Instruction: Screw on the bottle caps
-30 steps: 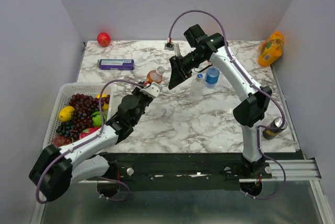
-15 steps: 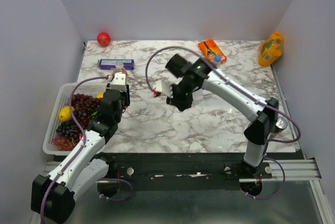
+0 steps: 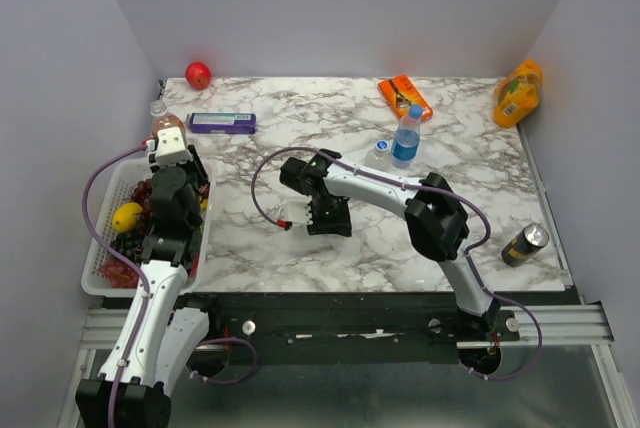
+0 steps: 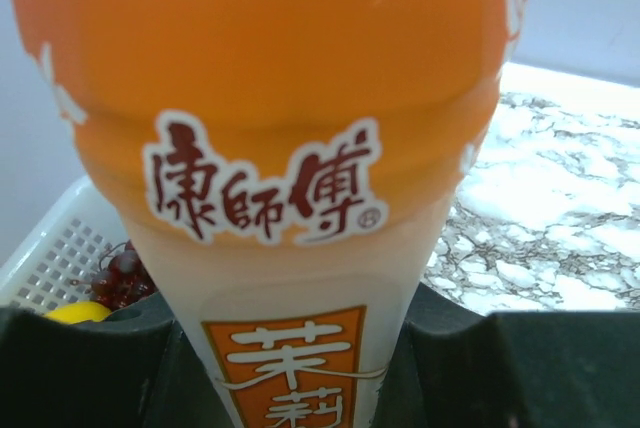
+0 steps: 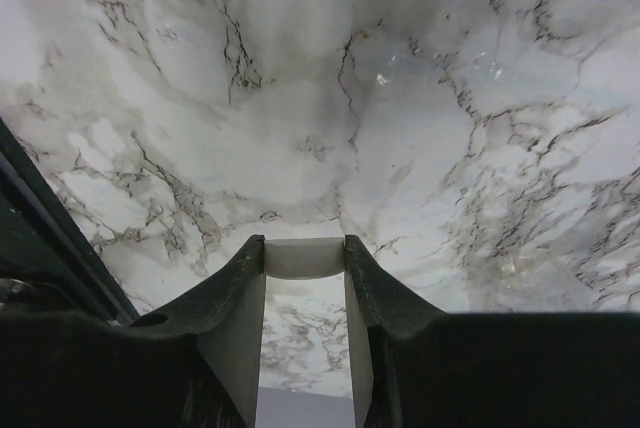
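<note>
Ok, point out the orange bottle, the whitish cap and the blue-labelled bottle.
orange bottle [image 4: 270,98], left wrist view, on its orange label.
whitish cap [image 5: 303,258], right wrist view, on its side wall.
blue-labelled bottle [image 3: 404,146], top external view, on its blue label.

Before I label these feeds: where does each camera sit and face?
Top external: above, behind the robot, looking down on the table; left arm and right arm show.
Left wrist: faces the orange bottle in the left claw.
Right wrist: looks down at marble; right claw pinches a whitish cap.
Shared: orange bottle, top and left wrist.
</note>
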Tool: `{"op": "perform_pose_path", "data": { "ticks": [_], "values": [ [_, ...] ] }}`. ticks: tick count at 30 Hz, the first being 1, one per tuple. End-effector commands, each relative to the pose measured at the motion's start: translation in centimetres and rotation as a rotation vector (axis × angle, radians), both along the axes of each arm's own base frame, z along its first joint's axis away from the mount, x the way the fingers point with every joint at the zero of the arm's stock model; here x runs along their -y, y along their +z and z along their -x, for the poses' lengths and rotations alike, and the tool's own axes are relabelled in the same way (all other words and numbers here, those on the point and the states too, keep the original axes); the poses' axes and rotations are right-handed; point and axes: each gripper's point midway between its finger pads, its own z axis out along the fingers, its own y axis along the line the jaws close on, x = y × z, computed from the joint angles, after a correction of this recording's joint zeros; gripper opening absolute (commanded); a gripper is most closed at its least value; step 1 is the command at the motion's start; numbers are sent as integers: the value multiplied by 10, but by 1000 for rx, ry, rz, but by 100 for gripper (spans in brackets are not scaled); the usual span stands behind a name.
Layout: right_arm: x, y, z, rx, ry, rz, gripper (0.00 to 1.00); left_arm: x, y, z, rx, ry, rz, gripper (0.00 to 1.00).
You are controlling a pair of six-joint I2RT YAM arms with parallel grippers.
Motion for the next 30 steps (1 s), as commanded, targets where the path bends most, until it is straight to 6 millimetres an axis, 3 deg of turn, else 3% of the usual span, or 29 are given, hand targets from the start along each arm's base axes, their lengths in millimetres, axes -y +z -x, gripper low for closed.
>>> {"op": "perform_pose_path", "data": {
  "ticks": [1, 8, 14, 19, 22, 23, 24, 26, 28, 29, 30],
  "values": [
    [13, -21, -9, 63, -8, 84, 5, -1, 33, 6, 84, -14, -26, 0],
    [-10, -36, -15, 83, -17, -27, 41, 21, 37, -1, 100, -128, 17, 0],
    [-13, -41, -15, 103, -11, -80, 57, 34, 43, -11, 111, -200, 32, 0],
    [-20, -37, -13, 86, -42, -138, 64, 38, 52, -17, 133, -219, 29, 0],
    [-33, -8, -21, 102, -70, -233, 68, 39, 63, -20, 158, -224, 29, 0],
    [-38, 9, -27, 117, -88, -287, 78, 40, 66, -20, 165, -228, 26, 0],
    [-42, 32, -30, 138, -99, -350, 79, 41, 71, -20, 180, -236, 25, 0],
    [-48, 60, -35, 123, -135, -463, 99, 43, 78, -19, 199, -247, 28, 0],
    [-54, 95, -28, 65, -146, -618, 100, 46, 79, -19, 206, -261, 43, 0],
    [-52, 108, -42, 56, -228, -699, 100, 46, 76, -19, 201, -261, 49, 0],
    [-48, 110, -43, 31, -280, -741, 100, 48, 73, -19, 192, -268, 57, 0]
  ]
}}
